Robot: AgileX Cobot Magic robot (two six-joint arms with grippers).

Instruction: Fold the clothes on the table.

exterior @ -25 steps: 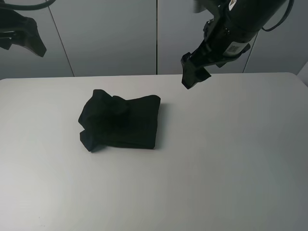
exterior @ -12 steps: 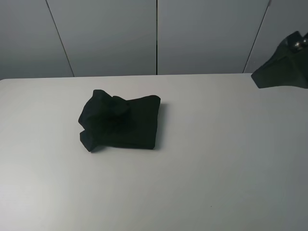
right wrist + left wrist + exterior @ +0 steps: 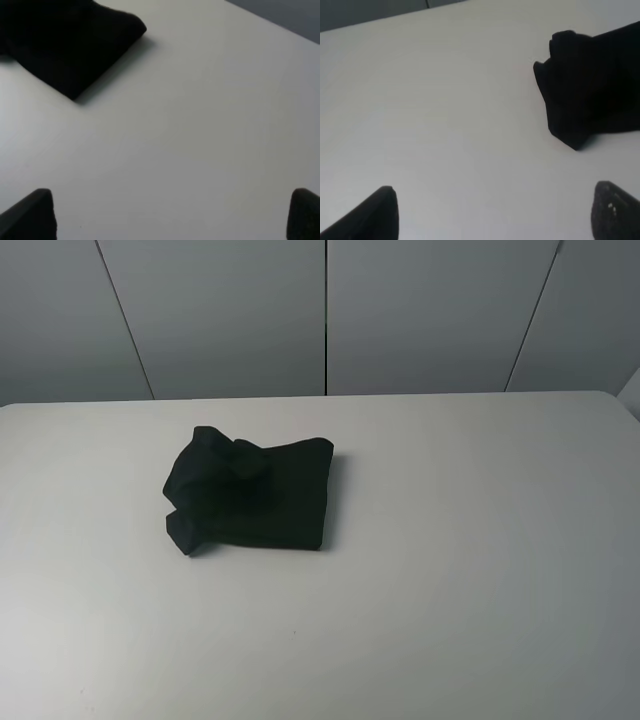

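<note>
Folded clothes on table, both claws (spread wide) apart from it

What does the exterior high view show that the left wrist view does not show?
Only the exterior high view shows the whole folded black T-shirt and the table's right corner. Only the left wrist view shows the left gripper, its jaws wide apart and holding nothing. Both show the white table and the shirt lying on it.
</note>
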